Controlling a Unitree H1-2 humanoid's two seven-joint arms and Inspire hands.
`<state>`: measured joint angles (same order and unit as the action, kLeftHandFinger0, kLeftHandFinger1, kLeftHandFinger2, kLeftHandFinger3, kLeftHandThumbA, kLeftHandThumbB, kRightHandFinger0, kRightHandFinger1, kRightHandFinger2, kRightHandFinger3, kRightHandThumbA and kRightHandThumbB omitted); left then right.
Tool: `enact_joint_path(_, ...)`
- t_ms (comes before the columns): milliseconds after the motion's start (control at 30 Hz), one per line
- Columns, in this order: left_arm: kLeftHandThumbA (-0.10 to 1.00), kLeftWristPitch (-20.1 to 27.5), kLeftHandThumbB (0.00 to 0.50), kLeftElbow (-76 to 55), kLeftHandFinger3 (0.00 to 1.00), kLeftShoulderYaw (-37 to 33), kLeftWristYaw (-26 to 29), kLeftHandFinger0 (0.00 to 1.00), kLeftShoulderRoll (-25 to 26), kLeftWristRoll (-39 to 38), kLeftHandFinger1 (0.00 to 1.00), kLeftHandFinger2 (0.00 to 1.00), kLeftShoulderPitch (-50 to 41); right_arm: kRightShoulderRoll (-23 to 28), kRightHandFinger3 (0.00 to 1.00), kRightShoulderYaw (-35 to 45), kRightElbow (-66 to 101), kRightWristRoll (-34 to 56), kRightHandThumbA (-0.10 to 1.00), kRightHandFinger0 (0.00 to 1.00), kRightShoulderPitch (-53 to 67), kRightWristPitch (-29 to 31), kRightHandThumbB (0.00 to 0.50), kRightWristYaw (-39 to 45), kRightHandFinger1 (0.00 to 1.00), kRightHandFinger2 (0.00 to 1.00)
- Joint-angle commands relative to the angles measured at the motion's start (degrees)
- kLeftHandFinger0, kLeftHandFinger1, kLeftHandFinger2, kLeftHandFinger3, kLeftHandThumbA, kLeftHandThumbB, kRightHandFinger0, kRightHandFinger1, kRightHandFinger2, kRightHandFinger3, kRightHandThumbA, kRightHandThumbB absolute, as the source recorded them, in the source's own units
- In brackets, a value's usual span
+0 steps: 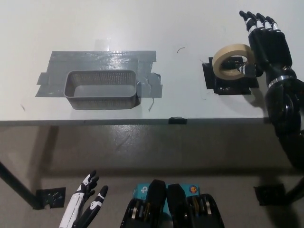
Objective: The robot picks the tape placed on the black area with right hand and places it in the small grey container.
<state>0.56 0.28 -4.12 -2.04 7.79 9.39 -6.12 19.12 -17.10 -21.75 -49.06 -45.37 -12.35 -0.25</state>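
Tape [232, 61], a beige roll, sits on the black patch [230, 80] near the counter's front right corner, tilted so its open centre faces up and toward the front edge; no writing on it can be read. Nearest the camera, below the counter's front edge at the lower left, the white left hand [84, 209] hangs at rest with its fingers spread and nothing in them. On the counter [190, 28], left of the middle and close to the front edge, the small grey container [101, 89] lies with its long side along that edge, mesh-walled and ringed by strips of grey tape stuck to the surface [102, 59]. At the right edge the black arm rises from the bottom right, and the right hand [267, 42] is just beside the roll on its right, fingers straight and pointing to the far edge, released and not closed on the roll; whether it touches the roll cannot be told.
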Motion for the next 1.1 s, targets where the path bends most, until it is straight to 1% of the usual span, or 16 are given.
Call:
enact_joint_path(0, 0.77, 2.9, 0.0, -1.9, 1.0, 0.4, 0.1, 1.0, 0.1, -0.6, 1.0, 1.0, -0.5, 0.9, 1.0, -0.8, -0.8, -2.3, 1.0, 1.0, -5.0, -1.8, 0.401, -0.6, 1.0, 1.0)
enact_joint_path(67, 0.76, 3.0, 0.0, -1.9, 1.0, 0.4, 0.1, 1.0, 0.1, -0.7, 1.0, 1.0, -0.5, 0.9, 1.0, -0.9, -0.8, -2.2, 1.0, 1.0, -5.1, -1.8, 0.401, -0.7, 1.0, 1.0)
enact_joint_path(133, 0.77, 2.6, 0.007, -2.2, 1.0, 0.4, 0.1, 1.0, 0.1, -0.6, 1.0, 1.0, -0.4, 0.5, 1.0, -1.2, -4.3, -2.0, 1.0, 1.0, -7.9, -1.6, 0.392, -0.8, 1.0, 1.0)
enact_joint_path(267, 0.76, 2.3, 0.0, -2.7, 1.0, 0.5, 0.1, 1.0, 0.2, -0.5, 1.0, 1.0, -0.5, 0.5, 1.0, -1.6, -6.2, -1.7, 1.0, 1.0, -9.1, -1.1, 0.392, -1.6, 1.0, 1.0)
enact_joint_path(333, 0.76, 2.1, 0.0, -3.0, 1.0, 0.5, 0.1, 1.0, 0.4, -0.3, 1.0, 1.0, -0.1, 1.0, 1.0, -1.7, -9.5, -1.5, 1.0, 1.0, -11.5, 0.1, 0.399, -2.6, 1.0, 1.0)
enact_joint_path(367, 0.77, 2.0, 0.0, -3.0, 1.0, 0.5, 0.0, 1.0, 0.5, 0.0, 1.0, 1.0, 0.2, 1.1, 1.0, -2.0, -10.7, -1.6, 1.0, 1.0, -12.3, 0.3, 0.411, -2.9, 1.0, 1.0)
enact_joint_path(467, 0.77, 1.7, 0.001, -3.3, 1.0, 0.5, 0.0, 1.0, 0.5, 0.0, 1.0, 1.0, 0.2, 1.1, 1.0, -2.2, -12.0, -1.3, 1.0, 1.0, -13.0, 0.8, 0.412, -3.6, 1.0, 1.0)
enact_joint_path(600, 0.78, 0.3, 0.0, -4.3, 1.0, 0.6, -0.2, 1.0, 0.3, -0.3, 1.0, 1.0, 0.1, 0.5, 1.0, -2.9, -16.9, -0.8, 1.0, 1.0, -15.3, 2.2, 0.41, -5.2, 1.0, 1.0)
enact_joint_path(767, 0.78, 0.8, 0.0, -4.0, 1.0, 0.5, -0.2, 1.0, 0.5, 0.1, 1.0, 1.0, 0.8, 0.3, 1.0, -3.5, -19.1, -0.5, 1.0, 1.0, -16.0, 2.3, 0.412, -6.0, 1.0, 1.0)
enact_joint_path(1033, 0.78, 0.1, 0.0, -4.5, 1.0, 0.4, -0.6, 1.0, 0.7, 0.0, 1.0, 1.0, 1.4, -0.2, 1.0, -4.4, -20.7, 0.1, 1.0, 1.0, -16.3, 2.3, 0.407, -5.6, 1.0, 1.0)
enact_joint_path(1067, 0.77, 0.1, 0.0, -4.5, 1.0, 0.5, -0.7, 1.0, 0.8, -0.2, 1.0, 1.0, 1.6, -0.4, 1.0, -4.8, -21.0, 0.5, 1.0, 1.0, -16.3, 2.8, 0.429, -4.5, 1.0, 1.0)
